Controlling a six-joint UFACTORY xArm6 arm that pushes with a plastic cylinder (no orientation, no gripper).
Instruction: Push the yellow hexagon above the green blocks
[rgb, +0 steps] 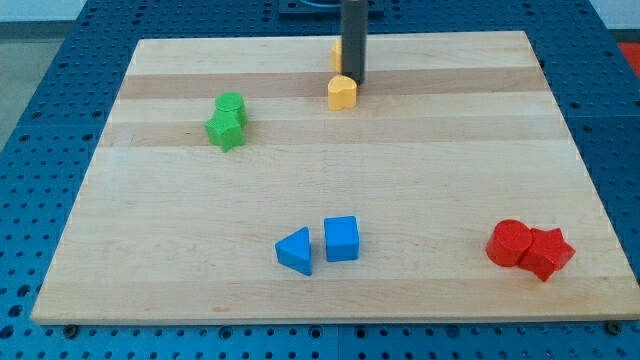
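My tip (355, 82) stands near the view's top centre and touches the upper right side of a yellow block (341, 93) with a rounded outline. A second yellow block (336, 55) sits just above it, mostly hidden behind the rod, so I cannot tell its shape. Two green blocks lie touching at the view's left: a rounded one (231, 104) and a star-like one (225, 130) just below it. Both yellow blocks lie well to the right of the green pair, and the hidden one is a little higher.
A blue triangle (295, 250) and a blue cube (341, 239) lie side by side at the bottom centre. Two red blocks (510, 243) (548, 252) touch at the bottom right. The wooden board (450, 160) rests on a blue perforated table.
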